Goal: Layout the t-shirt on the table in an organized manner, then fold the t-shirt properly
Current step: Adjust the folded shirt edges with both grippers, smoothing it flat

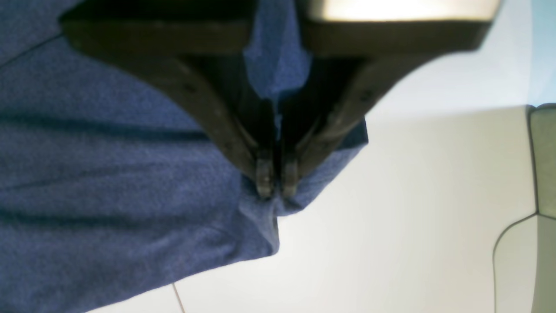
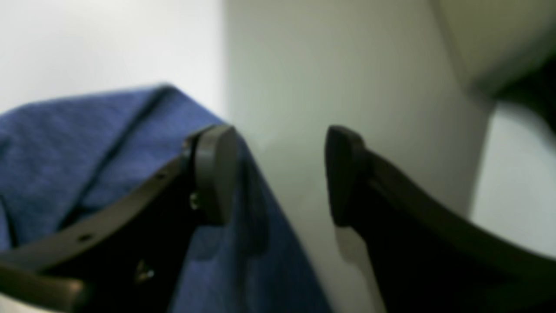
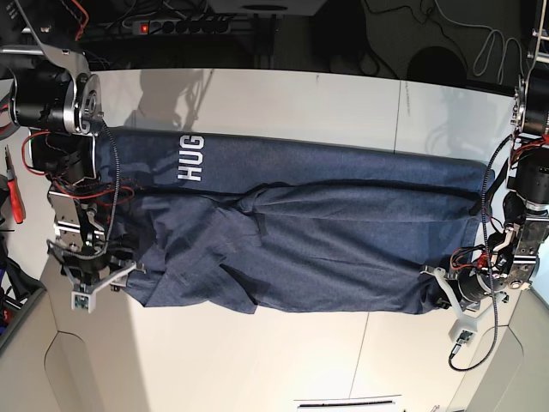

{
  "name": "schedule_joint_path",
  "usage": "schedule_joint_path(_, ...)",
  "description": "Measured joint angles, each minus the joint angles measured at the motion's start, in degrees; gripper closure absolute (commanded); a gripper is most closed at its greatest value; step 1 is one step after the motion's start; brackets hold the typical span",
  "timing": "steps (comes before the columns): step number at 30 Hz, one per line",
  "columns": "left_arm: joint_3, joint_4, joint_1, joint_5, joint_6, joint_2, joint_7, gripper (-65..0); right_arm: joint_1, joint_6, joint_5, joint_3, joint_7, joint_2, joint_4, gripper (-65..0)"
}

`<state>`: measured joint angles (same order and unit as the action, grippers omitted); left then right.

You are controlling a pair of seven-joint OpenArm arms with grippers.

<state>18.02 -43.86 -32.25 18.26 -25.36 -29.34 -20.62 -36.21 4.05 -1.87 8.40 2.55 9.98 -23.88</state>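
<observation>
The navy-blue t-shirt (image 3: 300,232) lies spread wide across the white table (image 3: 257,360), with the white letters "HUG" (image 3: 190,158) at its far left. My left gripper (image 1: 276,187) is shut on a bunched edge of the t-shirt (image 1: 108,174) just above the table (image 1: 412,195); in the base view it (image 3: 442,300) is at the shirt's near right corner. My right gripper (image 2: 280,174) is open, with one finger (image 2: 217,174) against the shirt's edge (image 2: 65,152) and nothing between the fingers. In the base view it (image 3: 120,275) is at the shirt's near left corner.
A thin seam (image 3: 377,215) crosses the table near the right side. Cables and a power strip (image 3: 180,26) lie behind the far edge. A red-handled tool (image 3: 10,184) sits at the far left. The table's near edge has rounded corners (image 3: 60,360).
</observation>
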Motion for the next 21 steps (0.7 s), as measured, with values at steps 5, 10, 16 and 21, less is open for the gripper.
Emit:
schedule_joint_path(5,0.0,0.0,-0.02,-0.11,0.0,0.02,0.09,0.0,1.33,0.28,0.61,1.64,5.38,-0.02,3.76,-32.5)
schedule_joint_path(10,0.0,0.0,0.0,-0.13,0.0,0.48,0.13,0.0,3.1,1.66,0.72,1.66,8.11,0.0,3.56,-32.5)
schedule_joint_path(16,0.0,0.0,0.0,-0.15,0.0,0.76,0.07,0.0,3.67,3.52,0.83,1.7,8.98,0.02,3.52,-32.4)
schedule_joint_path(21,0.0,0.0,0.0,-0.13,0.0,0.76,0.07,0.0,3.67,3.72,0.83,1.7,8.98,0.02,3.52,-32.3)
